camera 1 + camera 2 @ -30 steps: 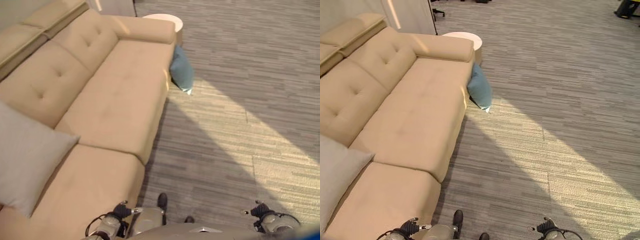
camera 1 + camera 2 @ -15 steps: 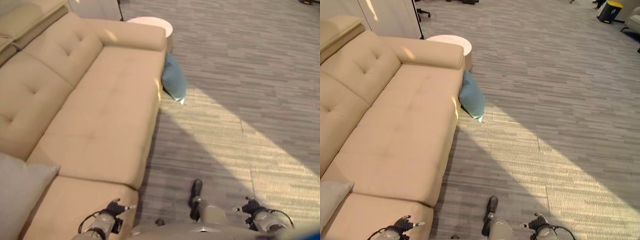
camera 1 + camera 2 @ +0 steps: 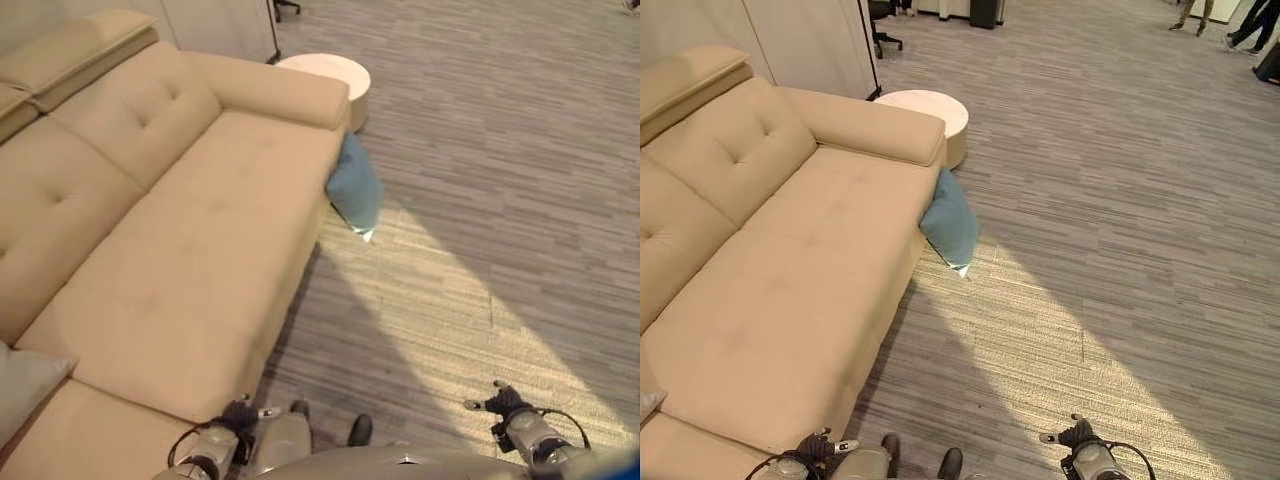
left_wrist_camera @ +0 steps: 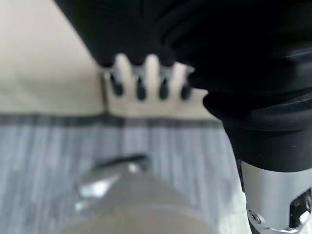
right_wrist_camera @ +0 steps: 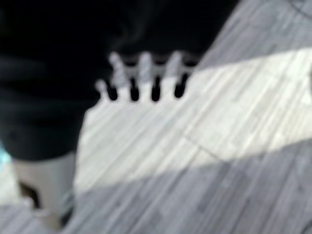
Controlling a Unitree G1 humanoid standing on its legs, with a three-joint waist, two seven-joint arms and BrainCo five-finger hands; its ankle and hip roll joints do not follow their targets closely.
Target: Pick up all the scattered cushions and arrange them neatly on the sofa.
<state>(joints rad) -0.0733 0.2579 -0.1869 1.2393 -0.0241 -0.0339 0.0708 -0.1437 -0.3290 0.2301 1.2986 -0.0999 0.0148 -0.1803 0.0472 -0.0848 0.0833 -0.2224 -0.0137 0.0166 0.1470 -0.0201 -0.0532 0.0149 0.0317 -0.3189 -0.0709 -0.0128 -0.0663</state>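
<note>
A blue cushion stands on the carpet, leaning against the front corner of the beige sofa under its armrest. A grey cushion lies on the sofa seat at the lower left edge, mostly cut off. My left hand hangs low by the sofa's front edge, far from the blue cushion. In the left wrist view its fingers are straight and empty. My right hand hangs over the sunlit carpet, and its fingers are straight and hold nothing.
A round white side table stands just behind the sofa's armrest. Pale partition panels and an office chair are at the back. People's legs show far off at the top right. Open carpet stretches right of the sofa.
I have walked forward, so the whole scene has shifted and the grey cushion has slid nearly out at the lower left. Both hands hang low as before, and the cushions have not moved.
</note>
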